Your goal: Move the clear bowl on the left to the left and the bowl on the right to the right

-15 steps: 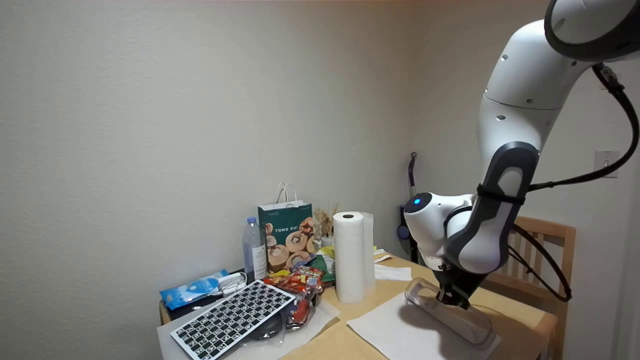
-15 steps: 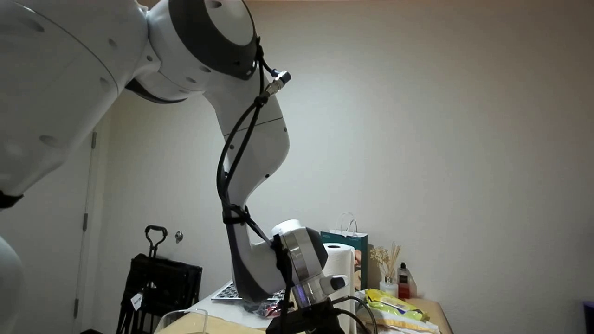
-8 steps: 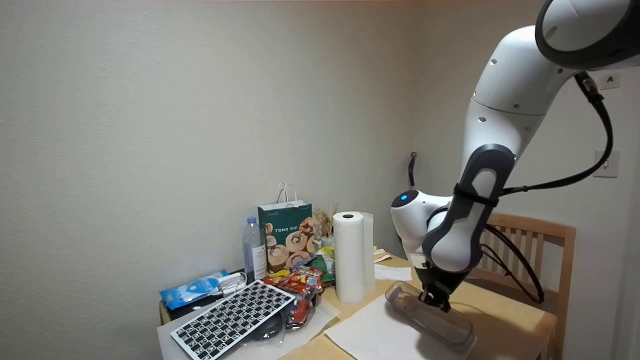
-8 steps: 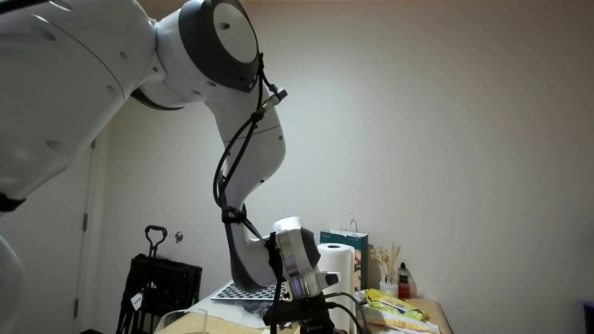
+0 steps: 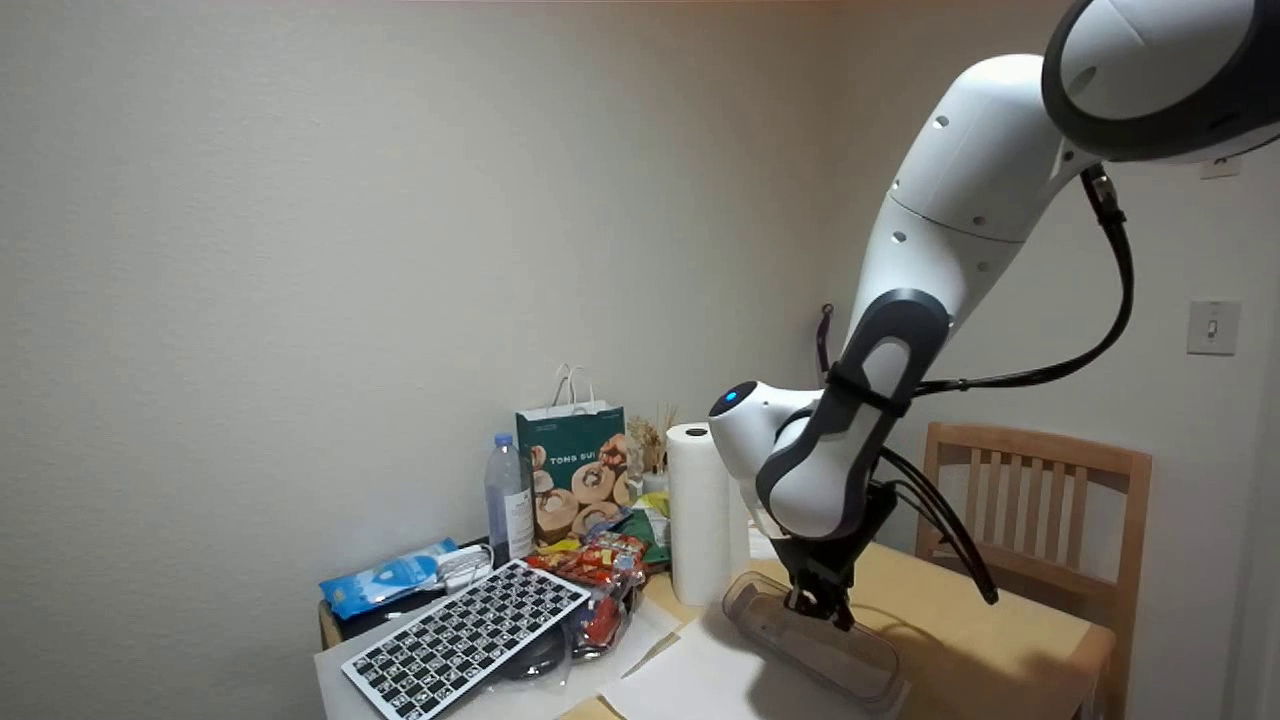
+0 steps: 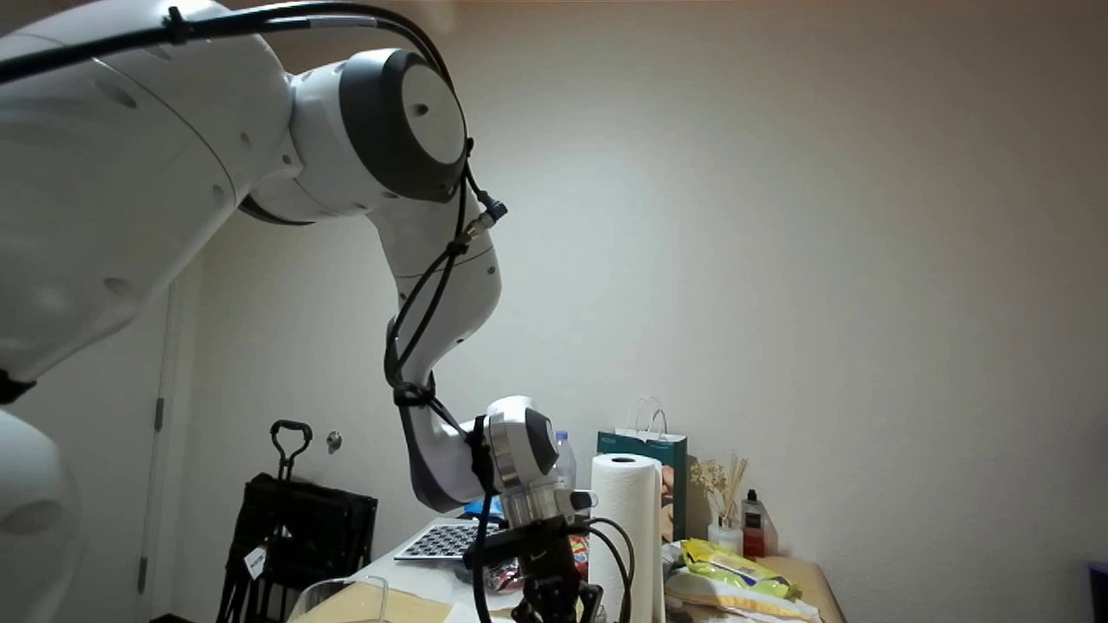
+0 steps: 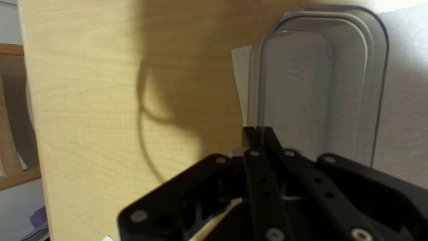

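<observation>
My fingers are narrow, pinching the rim of the clear bowl over the white sheet. Beside it, the table gives wide room until its edge. In an exterior view, a second bowl shows partly. The held bowl and sheet are nearer the paper roll than before.

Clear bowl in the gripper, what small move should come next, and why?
Probably keep the gripper closed and move the clear bowl a little further. In the wrist view, the gripper pinches the bowl's side wall; in an exterior view, the bowl appears to rest on the white paper, one end near the paper towel roll. Pushing toward the roll might bump it, so a small, careful move seems safer.
</observation>
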